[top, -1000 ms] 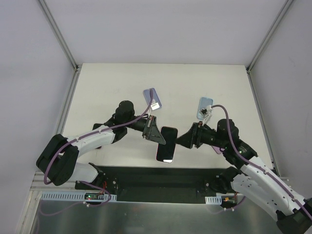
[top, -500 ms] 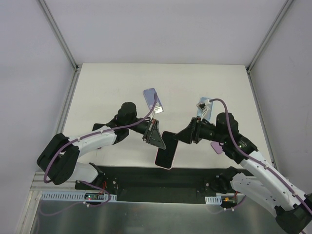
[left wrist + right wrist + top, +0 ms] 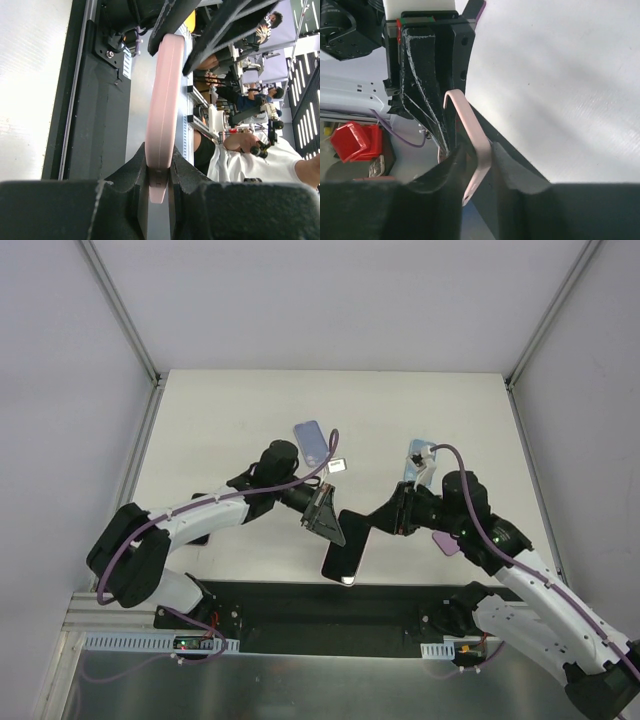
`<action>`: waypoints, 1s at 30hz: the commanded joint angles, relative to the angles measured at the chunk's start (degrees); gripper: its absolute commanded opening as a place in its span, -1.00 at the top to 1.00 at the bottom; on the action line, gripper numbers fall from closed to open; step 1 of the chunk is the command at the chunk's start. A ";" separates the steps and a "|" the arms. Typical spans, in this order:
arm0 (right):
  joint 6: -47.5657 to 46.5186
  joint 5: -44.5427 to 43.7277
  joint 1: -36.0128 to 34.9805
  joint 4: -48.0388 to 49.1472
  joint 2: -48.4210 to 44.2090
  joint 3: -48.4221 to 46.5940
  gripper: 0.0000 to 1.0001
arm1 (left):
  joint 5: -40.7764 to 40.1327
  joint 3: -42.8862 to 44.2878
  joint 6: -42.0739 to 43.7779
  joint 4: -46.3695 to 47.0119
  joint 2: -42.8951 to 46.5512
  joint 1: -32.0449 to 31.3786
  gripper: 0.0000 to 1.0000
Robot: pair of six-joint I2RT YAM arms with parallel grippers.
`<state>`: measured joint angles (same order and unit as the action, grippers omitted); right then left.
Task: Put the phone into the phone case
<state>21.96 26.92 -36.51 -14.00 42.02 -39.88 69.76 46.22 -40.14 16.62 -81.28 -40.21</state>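
The right gripper (image 3: 369, 523) is open around the phone (image 3: 343, 552), pinched by the left gripper (image 3: 333, 528). The blue case (image 3: 311, 442) lies beyond, leftward.

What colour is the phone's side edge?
The phone edge is pale pink; clearest in left wrist view.

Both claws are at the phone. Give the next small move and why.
Probably close the right claw: only the left claw clamps the pink-edged phone, so the right claw must grip it before it can carry it to a blue case.
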 commanded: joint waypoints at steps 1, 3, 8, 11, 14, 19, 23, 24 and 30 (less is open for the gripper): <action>0.10 3.47 -1.37 1.40 -2.64 -1.88 0.28 | -4.55 1.77 -0.80 1.29 -1.61 -0.58 1.00; 1.94 5.24 -1.37 4.23 -4.13 1.28 0.03 | -3.23 0.90 -2.92 6.11 -0.73 -0.66 1.00; 4.15 5.60 -1.28 6.97 -7.73 6.99 -0.26 | -4.01 -0.07 -6.79 10.71 2.52 -0.58 1.00; 6.16 5.86 -1.37 8.72 -11.16 11.48 -0.33 | -5.24 -0.42 -7.23 10.89 5.07 -0.58 1.00; 9.06 7.36 -1.46 13.46 -13.36 14.65 -0.34 | -7.00 -0.69 -7.93 11.50 6.65 -0.58 1.00; 12.05 8.85 -1.46 19.61 -13.37 16.67 -0.29 | -8.32 -0.86 -10.30 14.58 7.01 -0.66 1.00; 12.59 8.86 -1.54 20.94 -12.93 17.38 -0.08 | -9.90 -0.95 -10.66 15.02 7.18 -0.66 1.00; 12.59 8.77 -1.54 21.20 -13.19 17.46 0.05 | -10.60 -1.04 -10.66 14.67 7.27 -0.66 1.00; 14.17 7.36 -1.72 21.04 -13.19 17.38 0.79 | -16.32 0.98 -5.13 3.95 7.45 -0.66 1.00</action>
<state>34.33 33.74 -37.76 2.92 29.19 -22.17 57.67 45.15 -48.62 24.16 -76.31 -41.15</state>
